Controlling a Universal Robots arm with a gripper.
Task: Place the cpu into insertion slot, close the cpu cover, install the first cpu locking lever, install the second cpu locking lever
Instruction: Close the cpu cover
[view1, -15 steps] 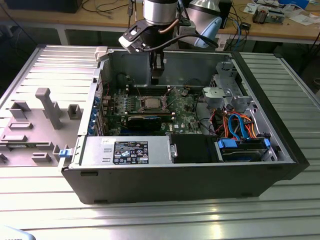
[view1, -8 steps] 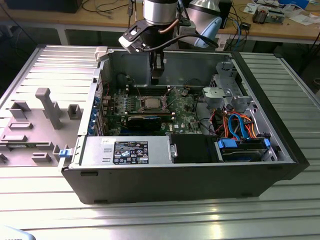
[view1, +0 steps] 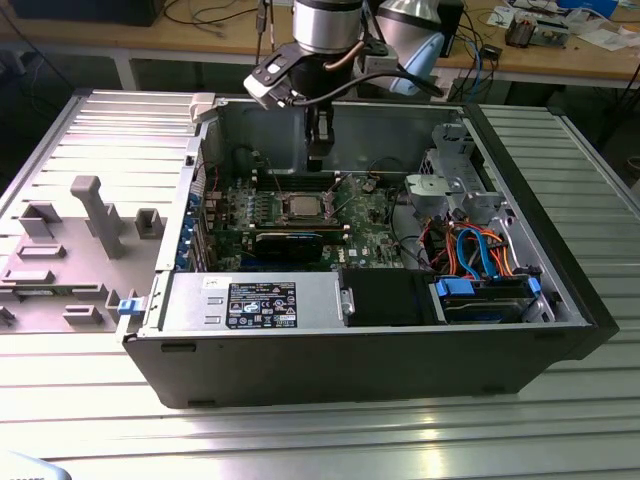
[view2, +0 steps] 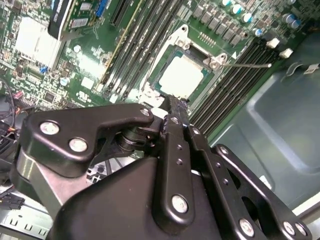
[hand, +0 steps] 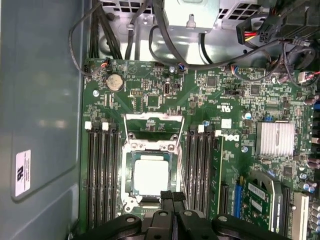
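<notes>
In the exterior view, your gripper (view1: 318, 152) hangs above the motherboard (view1: 372, 228), with the cpu (view1: 300, 207) seated mid-board. In the second wrist view, its fingers (view2: 176, 135) are pressed together, gripping nothing. In the first wrist view, the cpu cover (hand: 152, 116) stands raised beside the insertion slot (hand: 126, 175).

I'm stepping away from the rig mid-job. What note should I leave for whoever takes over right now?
Gripper: shut, nothing seen in it, poised at the slot's edge.
Cpu: seated in the slot.
Cover: flipped open, standing raised beside the slot.
Done: cpu placed.
Left: close the cover and lock both levers; one sticks out free from the slot.
</notes>
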